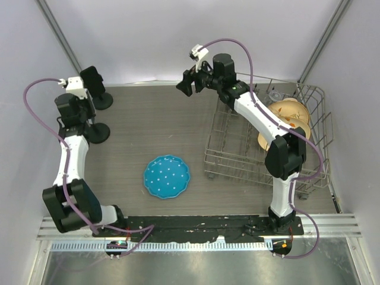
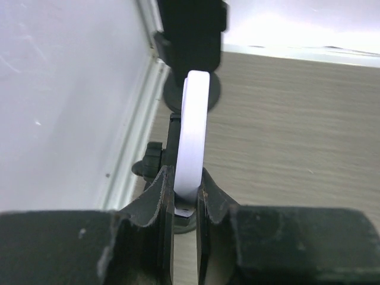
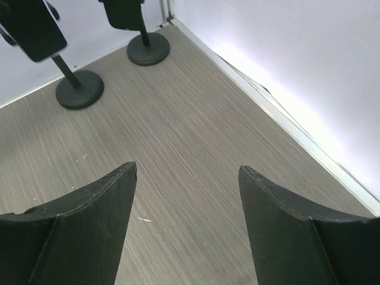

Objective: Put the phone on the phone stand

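My left claw grips only the end of the phone, so it might wobble and miss the stand.

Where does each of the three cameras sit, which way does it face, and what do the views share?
Top external: above and behind the bases, looking down on the table; both arms, the blue plate and the dish rack show.
Left wrist: on the left arm, looking along the left gripper, shut on the edge-on white phone, toward the back phone stand.
Right wrist: on the right arm, looking down past the open right gripper at the tabletop.
Shared: top and right wrist both show the back phone stand and the front phone stand.
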Action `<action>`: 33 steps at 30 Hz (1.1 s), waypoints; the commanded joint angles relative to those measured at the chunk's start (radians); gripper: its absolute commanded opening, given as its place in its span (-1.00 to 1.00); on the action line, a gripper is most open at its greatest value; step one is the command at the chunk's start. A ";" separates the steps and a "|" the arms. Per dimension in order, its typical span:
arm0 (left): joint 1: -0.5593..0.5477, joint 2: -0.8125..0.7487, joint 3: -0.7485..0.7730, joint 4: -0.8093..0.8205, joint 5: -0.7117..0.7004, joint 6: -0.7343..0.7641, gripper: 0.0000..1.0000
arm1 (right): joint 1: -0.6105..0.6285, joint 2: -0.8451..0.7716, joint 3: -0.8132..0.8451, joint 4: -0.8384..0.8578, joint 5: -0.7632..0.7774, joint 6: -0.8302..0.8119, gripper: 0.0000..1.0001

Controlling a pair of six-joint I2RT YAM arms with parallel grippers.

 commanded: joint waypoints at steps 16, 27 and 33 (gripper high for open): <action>0.134 0.197 0.150 0.209 0.243 0.005 0.45 | -0.013 -0.034 -0.022 0.019 -0.002 -0.055 0.50; 0.134 -0.005 0.046 0.224 0.028 -0.386 0.99 | -0.014 -0.056 -0.033 0.022 -0.010 -0.040 0.50; 0.114 -0.234 -0.150 0.206 0.024 -0.610 1.00 | -0.014 -0.089 -0.032 -0.001 0.147 -0.003 0.50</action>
